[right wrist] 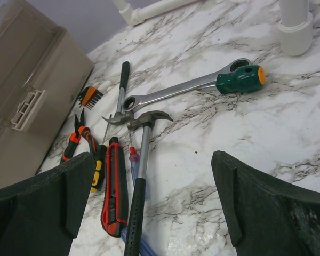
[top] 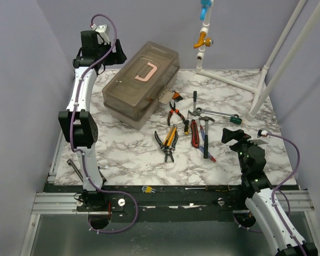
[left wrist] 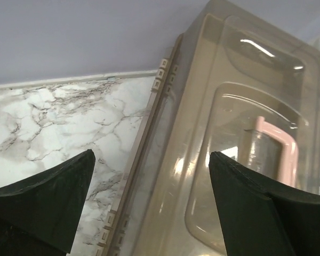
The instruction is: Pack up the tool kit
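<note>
The tool kit's grey-brown translucent toolbox (top: 141,85) lies closed at the back left, its pink handle (top: 145,72) on the lid. My left gripper (top: 115,53) hovers open over the box's far left edge; the left wrist view shows the lid (left wrist: 240,138) and hinge side under the left gripper (left wrist: 150,160), with nothing between the fingers. Loose tools lie to the right of the box: pliers (top: 166,141), red knife (right wrist: 114,186), hammer (right wrist: 141,160), ratchet wrench (right wrist: 186,90) and orange pliers (right wrist: 77,138). My right gripper (right wrist: 152,160) hangs open above the table just right of them.
A white pipe frame (top: 266,69) stands at the back right, with an orange and blue valve (top: 204,37) hanging over the table's rear. Small hex keys (top: 148,189) lie at the front edge. A metal bolt (top: 74,168) lies beside the left arm's base.
</note>
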